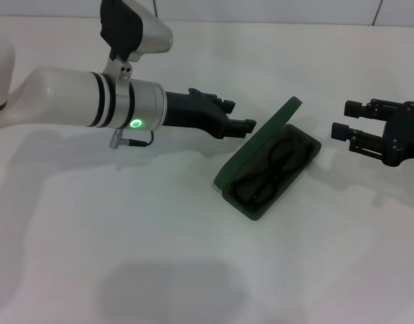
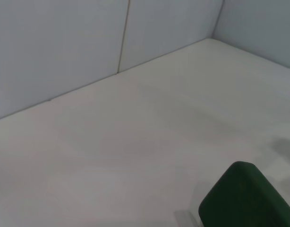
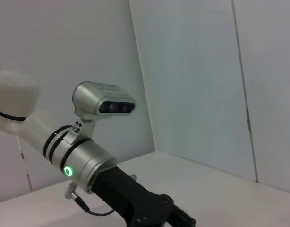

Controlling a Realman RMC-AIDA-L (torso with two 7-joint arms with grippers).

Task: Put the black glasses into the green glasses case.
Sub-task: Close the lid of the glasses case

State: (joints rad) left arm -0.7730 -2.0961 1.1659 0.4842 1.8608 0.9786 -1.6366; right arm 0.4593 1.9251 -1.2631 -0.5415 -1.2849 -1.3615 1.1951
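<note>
1. Nearest to me, the green glasses case (image 1: 271, 164) lies open on the white table (image 1: 126, 256). I take it as my landmark. It is a hard, oblong clamshell with rounded corners and a matte dark green shell.
2. Inside its tray, the black glasses (image 1: 271, 169) already lie folded along the dark lining. The frame is thin and hard to pick out against it.
3. The lid (image 1: 257, 144) stands raised on the case's left edge. I judge it is open that way because closing remains.
4. The left gripper (image 1: 239, 116) hovers just beside the lid's outer face with its fingers released and empty, placed, I think, to push the lid down.
5. Right of the case and apart from it, the right gripper (image 1: 343, 119) waits with its fingers spread, holding nothing.
</note>
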